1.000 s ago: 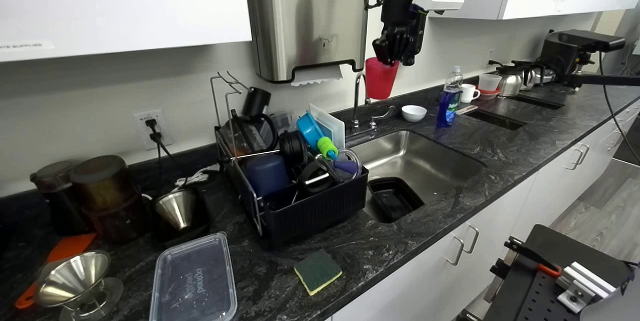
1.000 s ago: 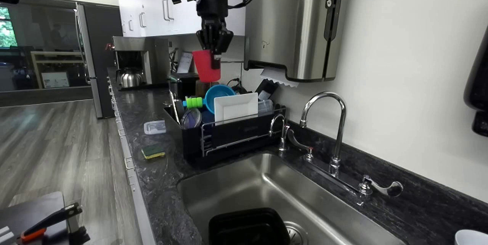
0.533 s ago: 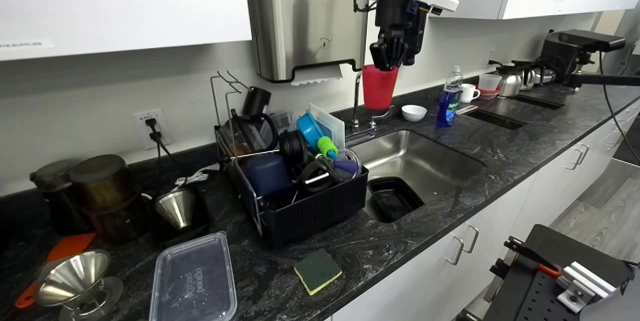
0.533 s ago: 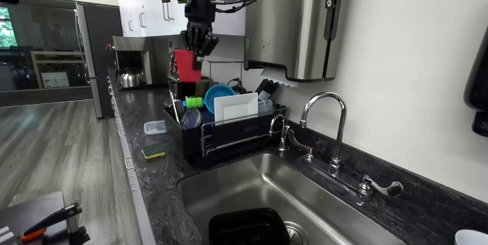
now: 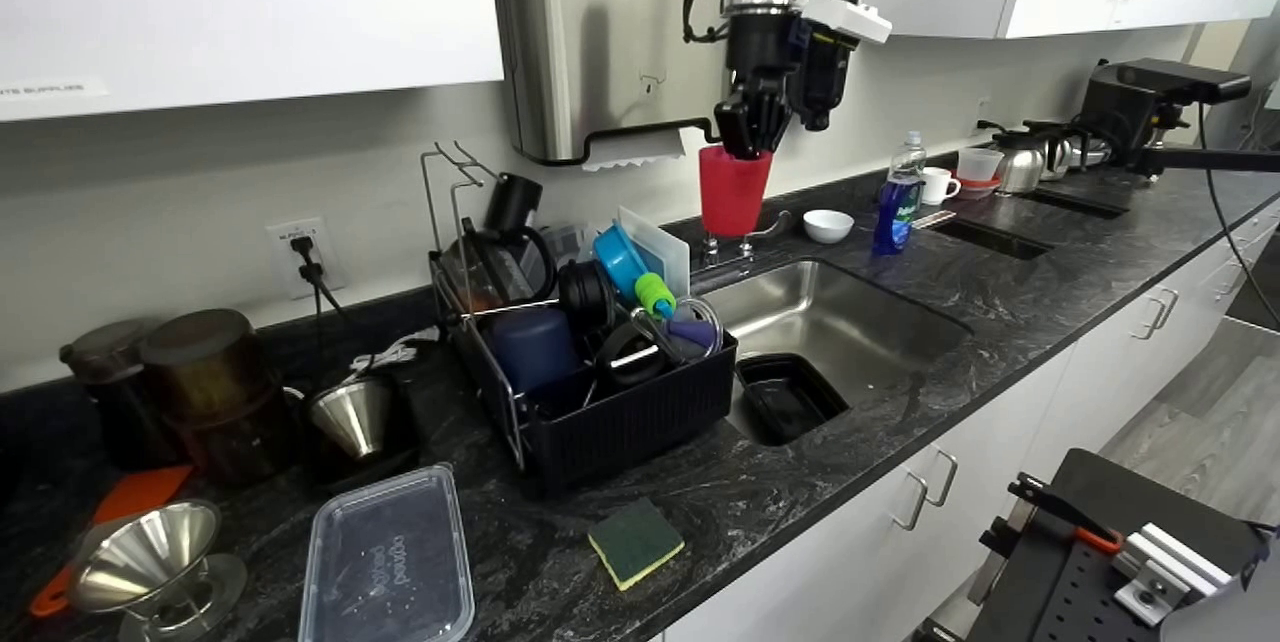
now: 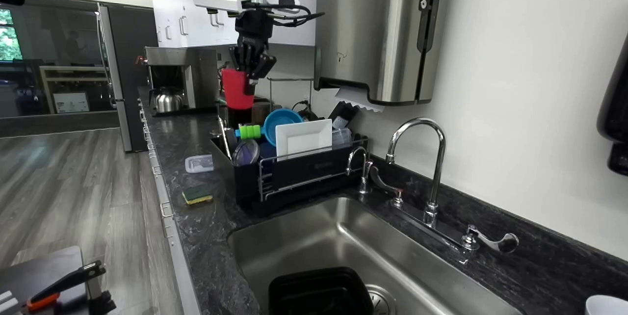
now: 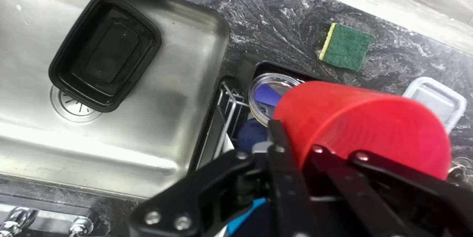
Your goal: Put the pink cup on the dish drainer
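The reddish-pink cup hangs upright from my gripper, rim up. It also shows in an exterior view, above the left end of the dish drainer. In the wrist view the cup fills the right middle, open mouth towards the camera. My gripper is shut on the cup's wall, one finger outside and one inside; the inner fingertip is hidden in the cup. The black dish drainer stands on the counter, full of dishes, and shows in both exterior views. A gap shows between cup and dishes.
The drainer holds a blue pan, a white plate, a dark blue cup and a coffee pot. The sink with a tap lies beside it. A towel dispenser hangs behind. A sponge lies in front.
My gripper has carried the cup lower and further left in both exterior views, over the drainer's end. The grip on the cup has not changed, and the dishes have not moved.
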Tool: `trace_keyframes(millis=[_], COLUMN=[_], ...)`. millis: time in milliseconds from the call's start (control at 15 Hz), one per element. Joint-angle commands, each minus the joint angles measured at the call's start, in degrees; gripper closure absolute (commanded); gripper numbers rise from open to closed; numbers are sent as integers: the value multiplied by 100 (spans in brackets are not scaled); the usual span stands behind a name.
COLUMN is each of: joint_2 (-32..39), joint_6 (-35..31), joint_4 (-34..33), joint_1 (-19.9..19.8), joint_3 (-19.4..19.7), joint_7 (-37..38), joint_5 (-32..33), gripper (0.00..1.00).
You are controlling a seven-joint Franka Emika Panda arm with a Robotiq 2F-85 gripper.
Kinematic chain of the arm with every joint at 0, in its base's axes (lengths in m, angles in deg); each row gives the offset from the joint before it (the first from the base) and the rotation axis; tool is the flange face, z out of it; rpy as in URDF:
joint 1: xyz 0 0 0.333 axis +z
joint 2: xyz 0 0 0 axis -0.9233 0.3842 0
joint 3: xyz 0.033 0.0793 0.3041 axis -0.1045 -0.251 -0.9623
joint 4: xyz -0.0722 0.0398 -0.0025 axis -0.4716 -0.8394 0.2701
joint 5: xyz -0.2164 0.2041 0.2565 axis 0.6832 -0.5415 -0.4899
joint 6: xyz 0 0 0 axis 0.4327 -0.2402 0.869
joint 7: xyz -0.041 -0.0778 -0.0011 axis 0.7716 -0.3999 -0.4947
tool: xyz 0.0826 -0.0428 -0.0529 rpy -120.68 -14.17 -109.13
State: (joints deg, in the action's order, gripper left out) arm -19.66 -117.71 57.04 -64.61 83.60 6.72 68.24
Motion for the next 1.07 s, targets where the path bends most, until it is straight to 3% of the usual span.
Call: trace_keyframes(millis=[0, 1000], joint_2=[1, 391], joint_6=[-416, -1821], joint_4=[107, 311], joint_1=[-8, 148], joint_3=[-34, -315], joint_7=[-136, -122], joint_5=[-564, -1560], gripper=[99, 99])
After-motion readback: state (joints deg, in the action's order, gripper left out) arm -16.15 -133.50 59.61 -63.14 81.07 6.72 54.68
